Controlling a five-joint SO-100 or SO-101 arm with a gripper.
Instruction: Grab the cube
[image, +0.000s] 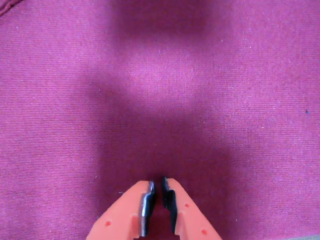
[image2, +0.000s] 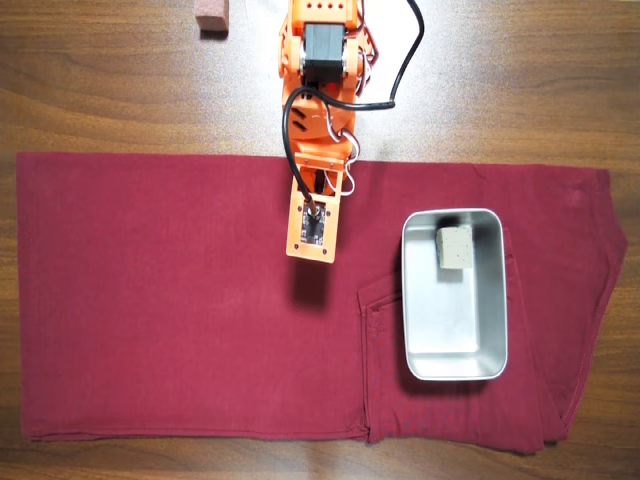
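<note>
Slightly skewed cube (image2: 455, 247) in tray (image2: 490, 300)

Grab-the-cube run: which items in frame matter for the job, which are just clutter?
Job:
- cube, pale, inside the steel tray
- pincer, jaws nearly shut, empty, over bare cloth

Lying about:
- maroon cloth covering the table
- reddish block at the top edge, on bare wood

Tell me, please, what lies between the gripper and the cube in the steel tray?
In the overhead view, bare maroon cloth and the tray's near wall separate the gripper from the cube. Nothing else lies there.
</note>
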